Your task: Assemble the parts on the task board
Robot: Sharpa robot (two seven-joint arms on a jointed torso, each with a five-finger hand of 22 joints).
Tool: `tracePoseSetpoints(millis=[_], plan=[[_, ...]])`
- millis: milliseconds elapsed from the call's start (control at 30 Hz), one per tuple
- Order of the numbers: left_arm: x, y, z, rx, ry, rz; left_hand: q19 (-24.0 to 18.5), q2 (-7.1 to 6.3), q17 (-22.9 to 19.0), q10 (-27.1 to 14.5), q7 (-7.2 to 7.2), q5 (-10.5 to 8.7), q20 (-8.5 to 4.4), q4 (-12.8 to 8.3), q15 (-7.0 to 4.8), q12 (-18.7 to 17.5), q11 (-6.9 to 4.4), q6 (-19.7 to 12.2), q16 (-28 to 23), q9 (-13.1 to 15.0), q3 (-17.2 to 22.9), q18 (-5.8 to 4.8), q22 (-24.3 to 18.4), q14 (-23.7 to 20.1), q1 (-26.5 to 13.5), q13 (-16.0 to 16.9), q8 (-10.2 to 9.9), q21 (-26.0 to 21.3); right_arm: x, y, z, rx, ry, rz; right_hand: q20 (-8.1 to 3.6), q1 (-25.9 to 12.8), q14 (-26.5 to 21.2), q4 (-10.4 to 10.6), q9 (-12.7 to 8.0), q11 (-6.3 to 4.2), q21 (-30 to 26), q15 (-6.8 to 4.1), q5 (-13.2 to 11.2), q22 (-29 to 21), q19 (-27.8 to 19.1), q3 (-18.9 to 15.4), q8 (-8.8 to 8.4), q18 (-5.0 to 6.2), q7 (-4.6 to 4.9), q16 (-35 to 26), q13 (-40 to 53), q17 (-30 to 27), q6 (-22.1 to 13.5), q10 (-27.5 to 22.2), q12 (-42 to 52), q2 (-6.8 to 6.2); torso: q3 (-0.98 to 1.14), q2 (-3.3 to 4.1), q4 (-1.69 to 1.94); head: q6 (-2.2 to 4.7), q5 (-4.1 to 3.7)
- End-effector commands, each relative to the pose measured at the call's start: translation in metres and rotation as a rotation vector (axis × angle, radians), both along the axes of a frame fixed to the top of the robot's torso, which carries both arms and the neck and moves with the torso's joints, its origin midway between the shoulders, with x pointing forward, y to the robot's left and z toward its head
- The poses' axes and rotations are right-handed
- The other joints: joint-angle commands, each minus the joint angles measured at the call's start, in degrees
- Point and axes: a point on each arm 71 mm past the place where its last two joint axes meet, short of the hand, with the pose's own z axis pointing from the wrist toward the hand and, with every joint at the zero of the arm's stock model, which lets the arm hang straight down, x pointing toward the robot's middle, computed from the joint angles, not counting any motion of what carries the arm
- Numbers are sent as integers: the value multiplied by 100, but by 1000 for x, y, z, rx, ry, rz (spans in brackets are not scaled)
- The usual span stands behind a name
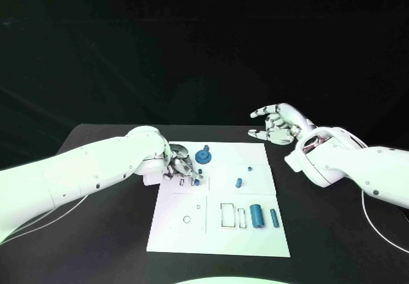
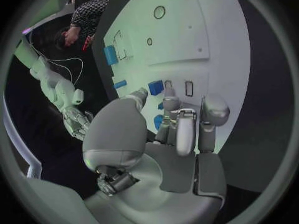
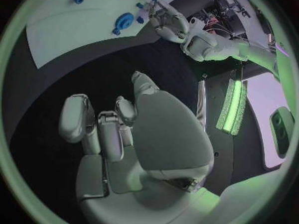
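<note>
The white task board (image 1: pixel 213 236) lies mid-table. My left hand (image 1: pixel 181 165) hangs over its far left part with fingers bent down; I see nothing held in it. Its fingertips (image 2: pixel 169 103) are close to a small blue piece (image 1: pixel 196 182) beside two empty slots (image 2: pixel 189 88). A round blue gear-like part (image 1: pixel 204 156) sits just right of that hand. A blue peg (image 1: pixel 239 183) stands mid-board. Near the right edge lie a thick blue cylinder (image 1: pixel 256 216) and a slim blue one (image 1: pixel 273 217). My right hand (image 1: pixel 277 125) hovers open past the board's far right corner.
Empty outlines mark the board: a ring (image 1: pixel 187 219) and rectangles (image 1: pixel 229 216). A tiny blue piece (image 1: pixel 250 168) sits near the right edge. Bare black table (image 1: pixel 341 236) surrounds the board. A cable (image 1: pixel 375 222) runs along the table on the right.
</note>
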Motion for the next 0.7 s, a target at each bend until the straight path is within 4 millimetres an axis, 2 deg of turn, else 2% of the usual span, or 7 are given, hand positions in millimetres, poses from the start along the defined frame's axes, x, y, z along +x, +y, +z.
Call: tracePoseSetpoints(millis=[33, 367, 600, 700], plan=[[-2, -4, 0, 1, 25, -24, -3, 23, 898, -3, 5, 10, 18, -13, 1, -4, -8, 50, 26, 9, -17, -63, 6, 422, -40, -33, 1, 20, 0, 2, 0, -22, -6, 13, -17, 44, 336, -2, -6, -10, -20, -10, 26, -5, -20, 24, 29, 80, 23, -15, -5, 419, 26, -37, -15, 8, 1, -6, 3, 0, -2], [-2, -7, -1, -6, 24, -19, -21, 96, 893, 34, -48, 15, 5, -18, -35, 7, -54, 162, 23, 110, 57, -63, 40, 422, 136, 2, 80, 56, 1, 2, -1, -27, 2, 11, -18, 49, 335, -2, -7, -11, -24, -11, 36, -7, -21, 38, 31, 81, 21, -17, -9, 417, 31, -40, -18, 9, 1, -1, -1, 20, -12], [-2, -9, -1, -14, 22, -15, -39, 207, 892, 68, -95, 16, -22, -31, -76, 2, -98, 169, 18, 230, 289, -65, 68, 422, 441, 24, 123, 87, 2, 3, -2, -29, 8, 12, -18, 49, 335, -2, -7, -11, -24, -11, 36, -7, -21, 38, 31, 81, 21, -17, -9, 417, 31, -40, -18, 9, 5, 0, 1, 22, -17], [-2, -10, -1, -14, 26, -18, -44, 210, 894, 77, -105, 16, -28, -37, -85, 0, -109, 168, 18, 264, 374, -65, 75, 423, 538, 32, 132, 95, 2, 3, -2, -30, 11, 12, -19, 52, 333, -3, -8, -13, -28, -12, 41, -9, -22, 49, 33, 81, 20, -20, -6, 411, 36, -37, -16, 12, 5, -1, 0, 17, -14]])
